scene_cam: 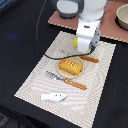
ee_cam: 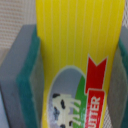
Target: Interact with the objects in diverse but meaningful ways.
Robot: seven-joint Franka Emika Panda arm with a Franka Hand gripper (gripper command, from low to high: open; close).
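The wrist view is filled by the yellow box (ee_cam: 75,30), which has a red mark and a cow picture. My gripper (ee_cam: 75,75) is shut on it, with a teal pad (ee_cam: 27,75) pressed against each side. In the exterior view the gripper (scene_cam: 83,49) stands low over the far edge of the placemat, and a sliver of the yellow box (scene_cam: 75,43) shows beside it. The orange-brown scored bread loaf (scene_cam: 70,66) lies on the tan plate (scene_cam: 61,71), just in front of the gripper. The white-and-blue fish (scene_cam: 53,96) lies near the mat's front edge. The tomato is out of view.
A wooden-handled fork (scene_cam: 66,80) lies in front of the plate, and another wooden-handled piece (scene_cam: 90,59) lies behind it. All sit on a striped placemat (scene_cam: 35,82). A brown board (scene_cam: 65,20) and a grey pot (scene_cam: 122,16) are at the back, and a black cable (scene_cam: 45,37) hangs at the exterior view's left.
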